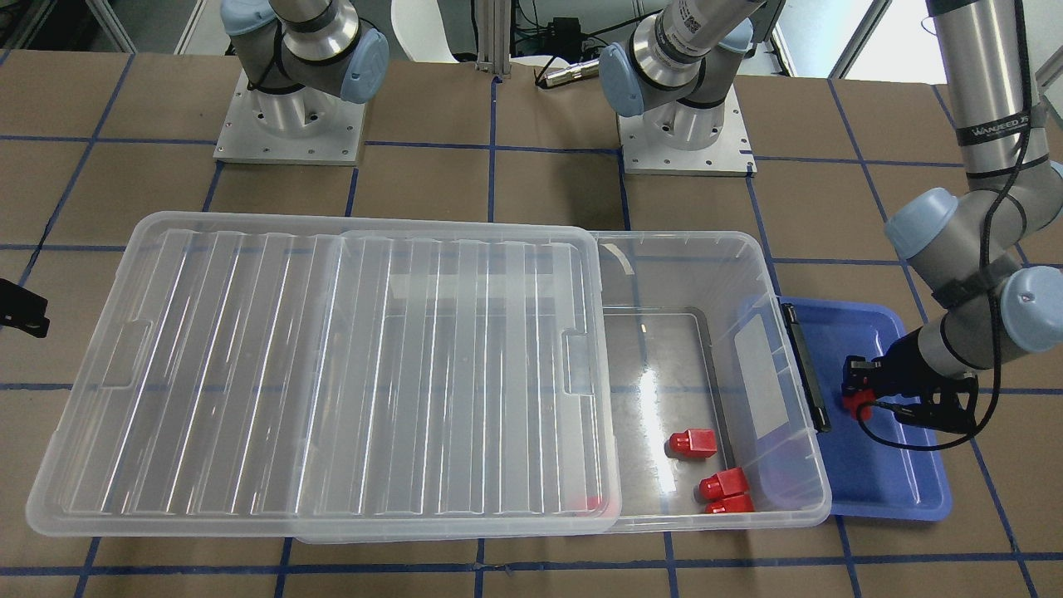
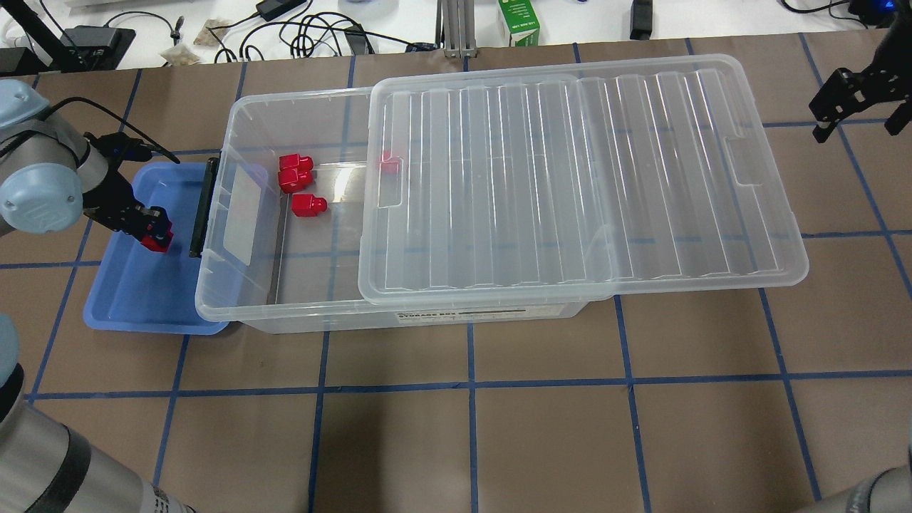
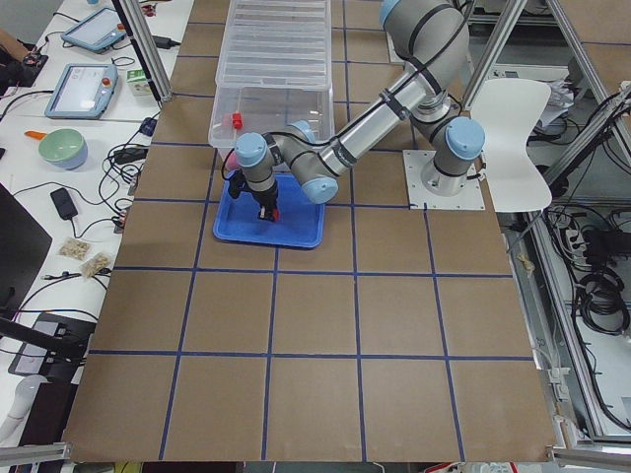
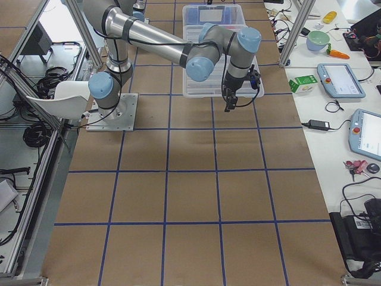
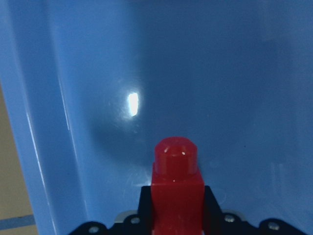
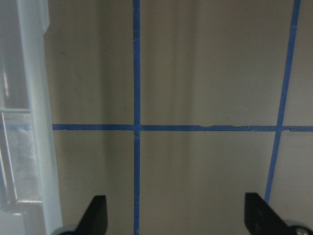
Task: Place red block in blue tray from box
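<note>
My left gripper (image 2: 153,234) is shut on a red block (image 2: 155,241) and holds it just above the floor of the blue tray (image 2: 125,299). The left wrist view shows the block (image 5: 176,191) stub-forward over the blue tray floor (image 5: 234,88). In the front view the held block (image 1: 855,404) is over the tray (image 1: 897,490). The clear box (image 2: 242,299) lies right of the tray with its lid (image 2: 570,185) slid aside. Three red blocks (image 2: 296,174) lie in its open end, a fourth (image 2: 390,165) shows under the lid edge. My right gripper (image 2: 851,96) is open and empty above the table beyond the lid's far end.
The box's black latch (image 2: 204,206) stands between the tray and the box wall. The right wrist view shows brown table with blue tape lines (image 6: 137,127) and the lid's edge (image 6: 34,122) at its left. Cables and a green carton (image 2: 519,21) lie behind the table.
</note>
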Controlling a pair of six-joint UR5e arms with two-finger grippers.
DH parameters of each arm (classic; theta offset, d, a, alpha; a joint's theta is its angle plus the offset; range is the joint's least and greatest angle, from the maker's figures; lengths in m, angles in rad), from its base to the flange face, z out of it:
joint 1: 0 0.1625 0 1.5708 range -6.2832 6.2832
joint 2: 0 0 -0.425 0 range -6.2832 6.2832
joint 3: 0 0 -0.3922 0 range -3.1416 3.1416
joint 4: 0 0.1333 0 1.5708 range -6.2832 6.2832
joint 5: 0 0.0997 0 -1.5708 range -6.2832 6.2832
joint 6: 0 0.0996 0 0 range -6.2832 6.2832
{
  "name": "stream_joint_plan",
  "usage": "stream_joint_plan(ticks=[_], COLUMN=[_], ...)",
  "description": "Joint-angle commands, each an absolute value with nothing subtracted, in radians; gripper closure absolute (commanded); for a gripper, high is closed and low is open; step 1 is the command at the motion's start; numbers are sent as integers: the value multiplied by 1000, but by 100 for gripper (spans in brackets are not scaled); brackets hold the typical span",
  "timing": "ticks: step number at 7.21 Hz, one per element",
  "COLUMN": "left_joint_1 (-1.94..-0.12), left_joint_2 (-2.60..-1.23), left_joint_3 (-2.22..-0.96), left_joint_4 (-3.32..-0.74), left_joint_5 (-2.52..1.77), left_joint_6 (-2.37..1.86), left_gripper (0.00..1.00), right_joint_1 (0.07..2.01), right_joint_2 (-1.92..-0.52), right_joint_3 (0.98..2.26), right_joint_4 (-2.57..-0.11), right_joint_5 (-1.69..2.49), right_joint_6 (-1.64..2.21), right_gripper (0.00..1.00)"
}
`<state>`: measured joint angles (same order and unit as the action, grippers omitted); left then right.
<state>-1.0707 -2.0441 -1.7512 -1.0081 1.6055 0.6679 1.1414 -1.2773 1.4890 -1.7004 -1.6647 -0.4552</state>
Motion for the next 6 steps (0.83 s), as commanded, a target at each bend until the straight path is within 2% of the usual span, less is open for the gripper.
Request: stream_joint_plan(ticks=[1,3,6], left_joint_1=[-1071,-1084,-1100], left_joint_2=[-2051,-2014,-1884], left_joint_3=[-1755,-1740,-1700], left_joint_4=[-992,-1037,-1209], left_joint_5=[1606,1658,1652], left_joint_6=[666,641,628], left_gripper=[27,19,16], right_joint_1=[1143,1154,1190], right_joint_2=[-1276,-1288,-1290], right_joint_3=[1593,1609,1605], right_joint_4=[-1819,-1836,-1829], right_joint_5=[-1664,-1654,-1652], right_joint_6=[-459,-459,-459], right_gripper=[0,0,0])
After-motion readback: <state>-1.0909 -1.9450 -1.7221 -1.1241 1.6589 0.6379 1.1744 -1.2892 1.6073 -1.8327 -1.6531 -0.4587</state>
